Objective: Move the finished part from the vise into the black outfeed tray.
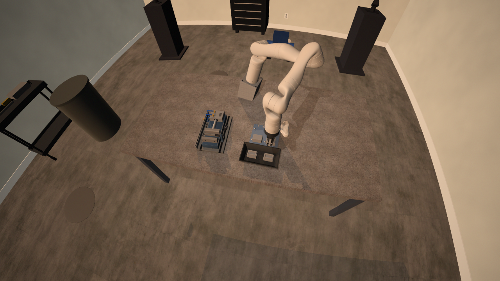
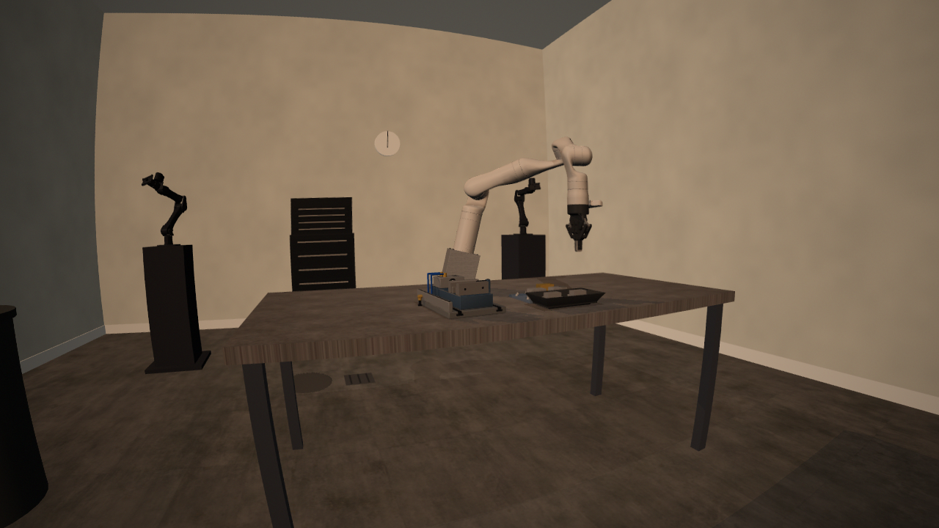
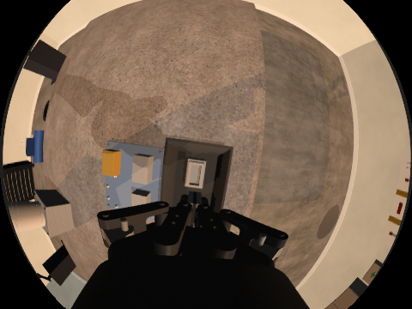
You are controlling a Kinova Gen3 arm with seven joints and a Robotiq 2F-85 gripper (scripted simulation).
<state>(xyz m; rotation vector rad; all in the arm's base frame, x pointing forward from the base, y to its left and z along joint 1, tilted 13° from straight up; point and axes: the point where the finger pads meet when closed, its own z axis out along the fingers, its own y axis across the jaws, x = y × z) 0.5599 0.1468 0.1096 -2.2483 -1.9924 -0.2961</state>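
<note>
black tray holds two blocks, claw shut on nothing above it

black and shallow, the tray [image 1: 241,152] sits nearest the table's front edge, and its raised walls look meant to keep parts from sliding off. two pale blocks lie in it side by side: one block [image 1: 251,153] on the vise side, the other block [image 1: 268,157] just beside it, apart and not touching. judging by that pair, the finished part is already laid in place, though which of the two it is cannot be told.

the claw [image 2: 577,247] hangs well above the tray, pointing straight down, fingers pinched fully together with nothing between them. in the wrist view a block [image 3: 195,172] shows below and just ahead of the fingertips.

behind the tray lies a blue plate [image 1: 254,130] carrying another block. further off to one side, the vise [image 1: 213,131] stands well apart from the claw.
</note>
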